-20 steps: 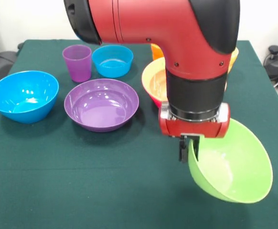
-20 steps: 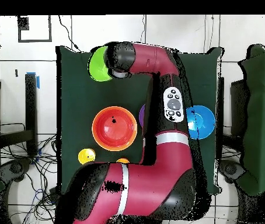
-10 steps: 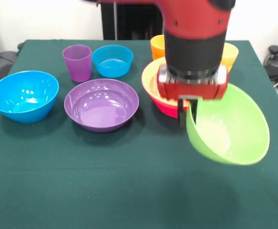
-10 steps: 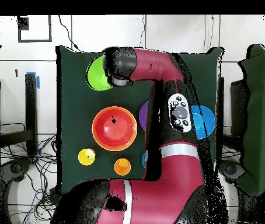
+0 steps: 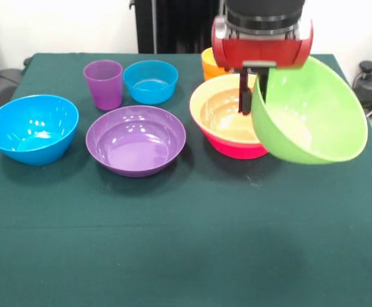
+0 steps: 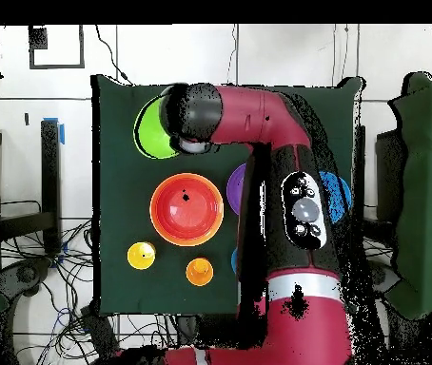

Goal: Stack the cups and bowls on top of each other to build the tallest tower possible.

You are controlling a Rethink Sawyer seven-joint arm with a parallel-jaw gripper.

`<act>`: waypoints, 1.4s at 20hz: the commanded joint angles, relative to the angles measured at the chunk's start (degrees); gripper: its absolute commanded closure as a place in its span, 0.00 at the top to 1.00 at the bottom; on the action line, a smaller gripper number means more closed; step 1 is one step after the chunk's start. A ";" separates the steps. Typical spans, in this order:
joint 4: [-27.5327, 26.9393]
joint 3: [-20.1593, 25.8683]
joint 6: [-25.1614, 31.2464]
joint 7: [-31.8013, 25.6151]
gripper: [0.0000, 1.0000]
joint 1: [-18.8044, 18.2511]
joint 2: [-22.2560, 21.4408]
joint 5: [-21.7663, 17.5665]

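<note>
**Green bowl in the air, tower waiting beside it**

Our claw pinches the rim of the green bowl, one finger inside the wall and one outside, so the bowl hangs tilted, its mouth turned sideways, clear of the table. The tower, a pink bowl with orange ones nested inside, sits just beside and below the green bowl. Beyond the tower stand the purple bowl, the big blue bowl, the small blue bowl and the purple cup. We judge this the carrying step. Next we must centre the green bowl over the tower, level it and lower it in.
</note>
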 commanded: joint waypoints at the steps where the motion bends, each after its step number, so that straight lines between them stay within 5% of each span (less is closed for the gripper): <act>1: 6.98 3.79 4.94 -5.29 0.00 -1.95 -3.32 -0.02; 14: 16.92 5.50 -2.33 -11.31 0.00 -6.56 -6.63 -4.11; 28: 29.32 8.33 -11.40 -8.31 0.00 -9.91 -11.21 -5.71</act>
